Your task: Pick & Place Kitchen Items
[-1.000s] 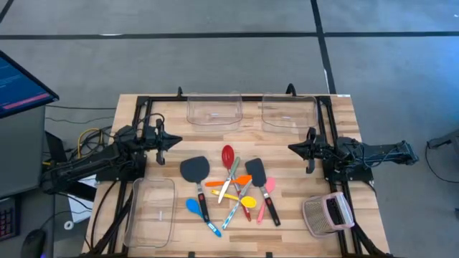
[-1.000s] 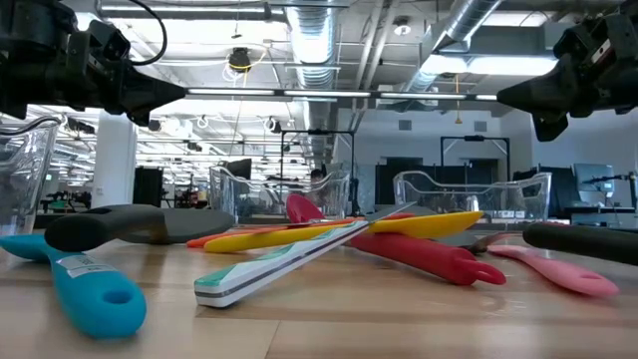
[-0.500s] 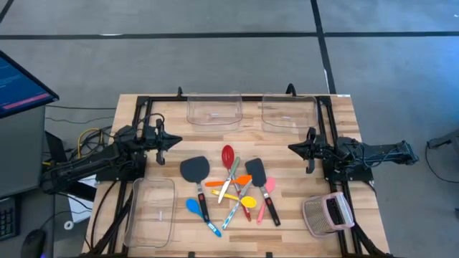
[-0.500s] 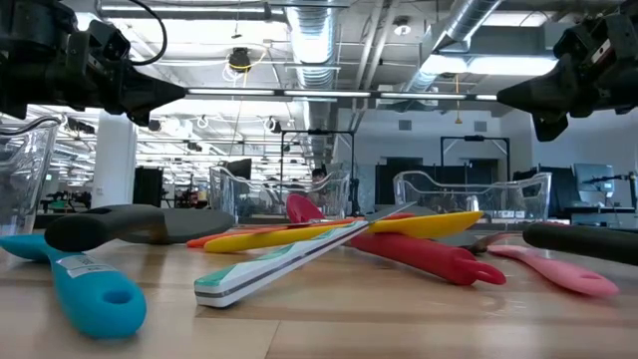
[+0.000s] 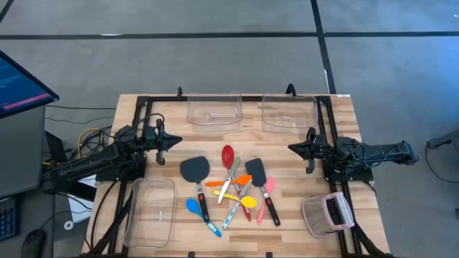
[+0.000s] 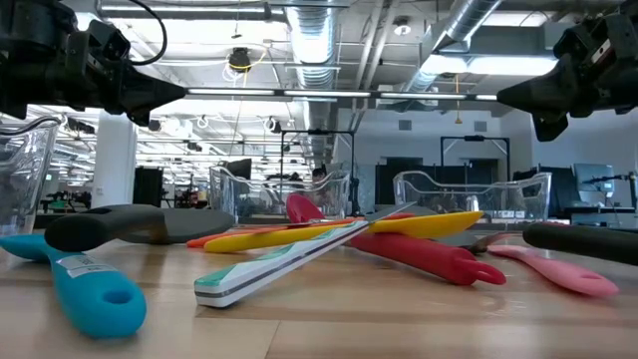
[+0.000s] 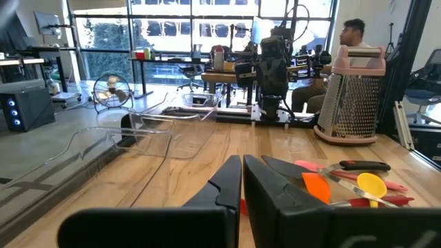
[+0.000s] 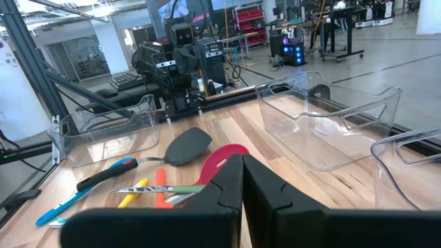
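Note:
The kitchen items lie in a loose heap at the table's middle: a black turner (image 5: 195, 170), a second black turner (image 5: 257, 172), a red slotted spoon (image 5: 228, 155), a blue spoon (image 5: 194, 208), a yellow spoon (image 5: 247, 201), an orange one (image 5: 219, 183) and a pink spatula (image 5: 270, 195), some crossing one another. My left gripper (image 5: 178, 140) hovers shut at the table's left, level, pointing at the heap. My right gripper (image 5: 291, 148) hovers shut at the right, facing it. Neither touches anything.
Two clear bins (image 5: 214, 110) (image 5: 288, 111) stand at the far edge, a third (image 5: 152, 211) at the near left. A grey mesh object with a pink part (image 5: 328, 213) lies at the near right. A person (image 7: 350, 41) sits beyond the table.

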